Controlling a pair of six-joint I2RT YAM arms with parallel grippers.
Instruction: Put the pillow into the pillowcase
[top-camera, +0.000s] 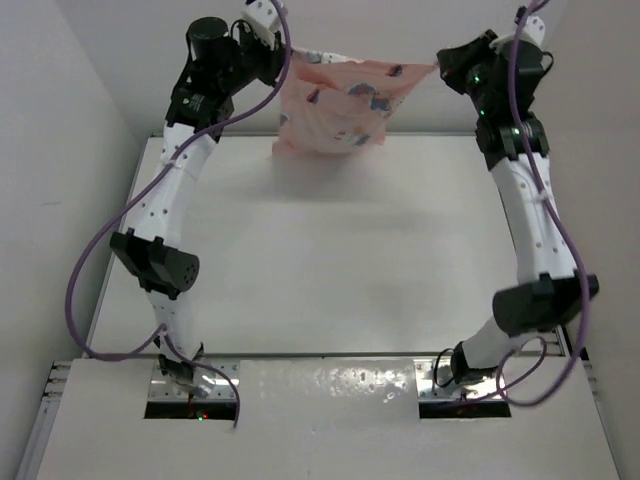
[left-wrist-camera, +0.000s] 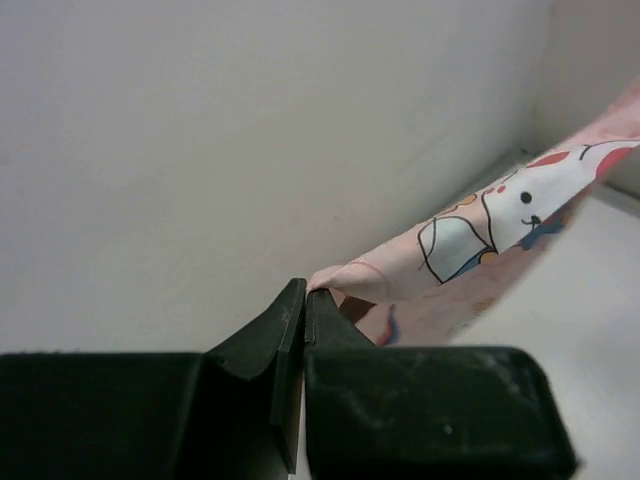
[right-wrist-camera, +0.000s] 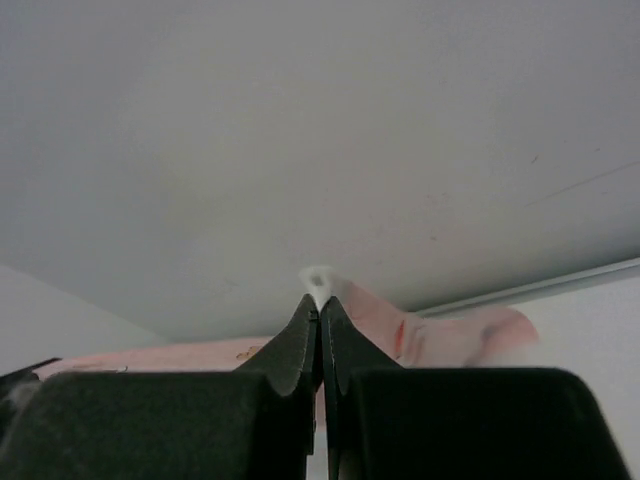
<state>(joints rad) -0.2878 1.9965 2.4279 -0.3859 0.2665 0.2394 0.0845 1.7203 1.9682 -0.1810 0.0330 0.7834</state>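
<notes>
Left pincer (left-wrist-camera: 304, 292), right pincer (right-wrist-camera: 319, 303) each clenched on top corner of thin pink rabbit-print fabric pillowcase (top-camera: 340, 100); sack hung spread above white table (top-camera: 330, 260).

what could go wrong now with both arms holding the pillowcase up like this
The left gripper and right gripper each pinch only a thin bit of the pillowcase edge, so either corner may slip out. It hangs stretched between them; pulling further apart could yank it free.
</notes>
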